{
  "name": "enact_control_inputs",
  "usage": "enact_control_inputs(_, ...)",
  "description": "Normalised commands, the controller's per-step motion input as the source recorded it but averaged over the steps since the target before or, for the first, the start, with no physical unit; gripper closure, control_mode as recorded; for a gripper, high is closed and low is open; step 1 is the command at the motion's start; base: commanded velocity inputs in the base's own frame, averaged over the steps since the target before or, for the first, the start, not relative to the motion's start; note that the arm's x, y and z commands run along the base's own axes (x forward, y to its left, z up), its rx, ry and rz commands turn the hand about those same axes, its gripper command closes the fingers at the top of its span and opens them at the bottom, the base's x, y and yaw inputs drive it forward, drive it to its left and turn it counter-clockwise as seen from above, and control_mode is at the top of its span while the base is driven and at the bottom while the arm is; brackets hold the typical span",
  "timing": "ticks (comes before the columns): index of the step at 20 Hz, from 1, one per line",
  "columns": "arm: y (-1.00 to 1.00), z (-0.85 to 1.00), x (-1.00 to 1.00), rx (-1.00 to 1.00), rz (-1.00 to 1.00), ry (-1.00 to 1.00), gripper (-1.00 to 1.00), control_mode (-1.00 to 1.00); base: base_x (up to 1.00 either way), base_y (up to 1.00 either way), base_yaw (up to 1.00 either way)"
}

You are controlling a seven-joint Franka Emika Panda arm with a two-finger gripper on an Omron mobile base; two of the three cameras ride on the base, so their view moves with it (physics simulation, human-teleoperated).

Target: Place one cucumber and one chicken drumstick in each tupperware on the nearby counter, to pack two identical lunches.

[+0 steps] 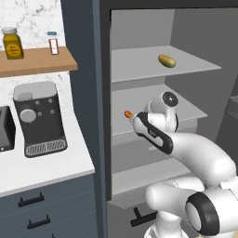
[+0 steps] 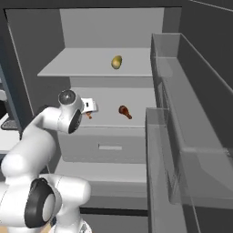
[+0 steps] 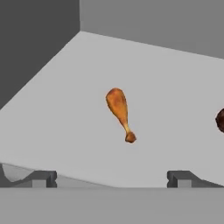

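Scene: inside an open fridge, the robot's hand [image 3: 112, 179] hovers over the middle shelf [image 3: 175, 96], fingertips spread as wide as they go and holding nothing
Orange drumstick: the orange-brown chicken drumstick [image 3: 119, 111] lies flat on that shelf ahead of the hand, bulbous end away from it, thin bone tip toward it, centred between the two fingertips but apart from them
Darker drumstick: a red-brown drumstick [image 2: 124, 112] rests on the same shelf, to the right of the first and apart from it; in the hand view it barely enters at the right edge
Upper shelf: one yellowish-green oval item [image 2: 117, 62] sits alone on the shelf above; whether it is a cucumber cannot be told
Tabletop: beside the fridge a white tabletop [image 1: 46, 172] carries a coffee machine [image 1: 39, 118]; a wooden ledge [image 1: 37, 62] above it holds a jar [image 1: 12, 43] and a small bottle [image 1: 53, 43]
Risk, slip: the drumstick tapers sharply, so closing on the thin bone end could squeeze it out sideways; the thick end looks the safer hold
Risk, nudge: a low approach could push the piece along the smooth shelf toward the back wall
Risk, clearance: the arm reaches under the upper shelf, so a steep lift might strike it
Count: drumsticks two; oval item one; fridge shelves two visible with food; jar one; bottle one; coffee machine one
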Motion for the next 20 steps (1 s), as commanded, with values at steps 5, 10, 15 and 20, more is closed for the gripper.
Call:
enact_control_inputs(5, 0.03, -0.48, 0.1, -0.05, 0.0, 0.11, -1.0, -1.0, 0.0, 0.0, 0.0)
enact_control_inputs(10, 0.0, -0.08, 0.15, -0.01, 0.0, 0.07, -1.0, -1.0, 0.0, 0.0, 0.0)
enact_control_inputs(15, 0.0, 0.0, 0.34, 0.0, -0.01, 0.01, -1.0, -1.0, 0.0, 0.0, 0.0)
enact_control_inputs(20, 0.0, 0.0, 0.53, 0.0, -0.02, 0.03, -1.0, -1.0, 0.0, 0.0, 0.0)
